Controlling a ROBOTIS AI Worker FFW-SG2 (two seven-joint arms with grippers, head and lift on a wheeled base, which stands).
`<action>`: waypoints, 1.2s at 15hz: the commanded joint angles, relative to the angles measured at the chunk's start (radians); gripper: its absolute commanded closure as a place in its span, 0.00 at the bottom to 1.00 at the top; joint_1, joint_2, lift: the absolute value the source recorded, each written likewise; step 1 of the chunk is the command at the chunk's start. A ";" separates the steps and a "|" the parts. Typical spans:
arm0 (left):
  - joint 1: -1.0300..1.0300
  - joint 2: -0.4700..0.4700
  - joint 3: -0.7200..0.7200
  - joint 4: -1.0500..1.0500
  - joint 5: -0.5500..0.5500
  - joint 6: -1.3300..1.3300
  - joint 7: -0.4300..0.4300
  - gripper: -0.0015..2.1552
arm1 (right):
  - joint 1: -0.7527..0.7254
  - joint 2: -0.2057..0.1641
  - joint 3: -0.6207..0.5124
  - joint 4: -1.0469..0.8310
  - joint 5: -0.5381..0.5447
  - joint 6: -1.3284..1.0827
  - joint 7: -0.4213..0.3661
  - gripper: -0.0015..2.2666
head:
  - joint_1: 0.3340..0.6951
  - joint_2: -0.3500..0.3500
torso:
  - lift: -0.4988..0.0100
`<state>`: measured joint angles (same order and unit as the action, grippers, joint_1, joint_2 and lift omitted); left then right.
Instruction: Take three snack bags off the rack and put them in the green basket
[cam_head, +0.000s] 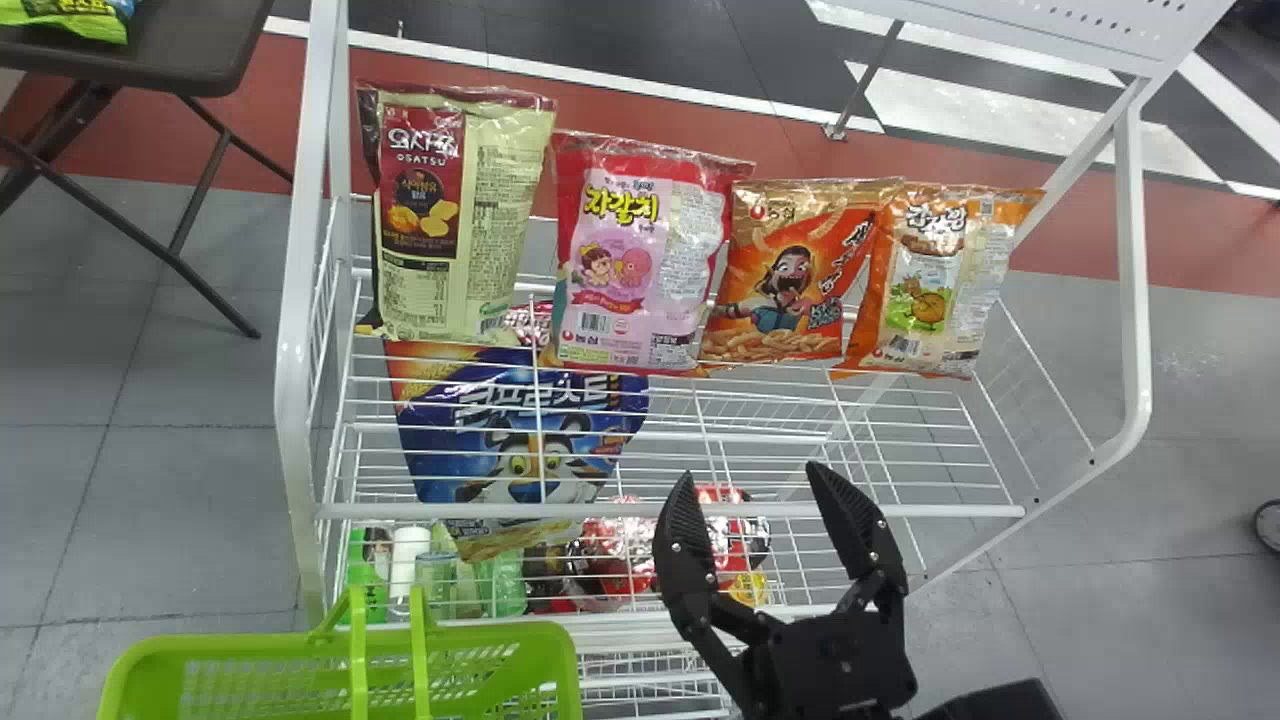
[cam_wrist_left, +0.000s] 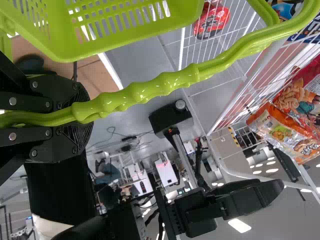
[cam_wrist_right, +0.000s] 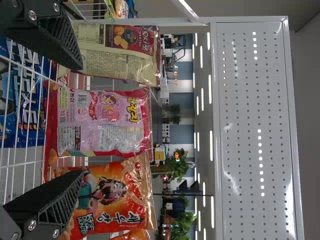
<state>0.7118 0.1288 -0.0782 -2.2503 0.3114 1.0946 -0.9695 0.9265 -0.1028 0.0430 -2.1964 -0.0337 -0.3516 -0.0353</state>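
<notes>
Picking seems in hand: the right gripper, spread wide, faces the pink bag upright on the rack — the left gripper clamped on the basket by its handle — and next likely calls for advancing around that bag, then squeezing.

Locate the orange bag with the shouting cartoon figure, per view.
Head view: orange cartoon bag, third from left of four in the row.
Left wrist view: orange cartoon bag, partly behind the orange-and-white bag.
Right wrist view: orange cartoon bag, beside the pink bag.
Shared landmark: white wire rack.
</notes>
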 joint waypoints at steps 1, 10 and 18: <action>0.000 0.000 -0.002 0.000 -0.001 0.000 0.000 0.91 | 0.000 0.000 0.000 0.001 0.000 0.001 0.000 0.03 | 1.00 0.00 | 0.93; -0.003 0.006 -0.052 -0.002 -0.040 0.003 0.008 0.91 | -0.166 0.006 0.006 0.021 -0.003 0.145 0.005 0.03 | 1.00 0.00 | 0.93; -0.032 0.012 -0.069 0.026 -0.043 0.003 0.014 0.91 | -0.525 0.006 -0.009 0.237 -0.080 0.348 0.041 0.04 | 1.00 0.00 | 0.93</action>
<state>0.6864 0.1413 -0.1436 -2.2316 0.2684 1.0977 -0.9561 0.4604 -0.0966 0.0323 -1.9918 -0.1104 -0.0545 0.0063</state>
